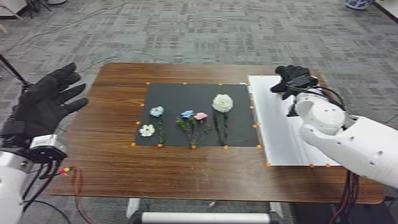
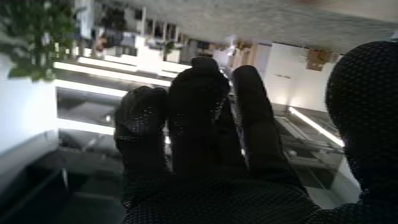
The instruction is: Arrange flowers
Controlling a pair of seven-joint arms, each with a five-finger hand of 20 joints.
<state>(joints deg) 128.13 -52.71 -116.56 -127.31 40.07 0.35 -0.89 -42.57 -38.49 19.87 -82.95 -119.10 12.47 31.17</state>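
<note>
My right hand (image 1: 293,80) is over the far end of the white board, apart from the flowers. In the right wrist view the same hand (image 2: 222,195) is open, its fingers fairly straight and nothing held. My left hand (image 1: 40,102) stands open beside the table's left edge. On the dark mat (image 1: 182,93) lie a large white flower (image 1: 222,103), a pink flower (image 1: 200,116), a blue flower (image 1: 187,114), a pale blue flower (image 1: 157,111) and a small white flower (image 1: 147,130). Most stems point to the near edge.
The long white board (image 1: 289,142) lies right of the mat on the brown table (image 1: 169,172). Small orange markers line the mat and board edges. Cables hang at the table's near corners. A leafy green plant (image 2: 35,37) stands in the background of the right wrist view.
</note>
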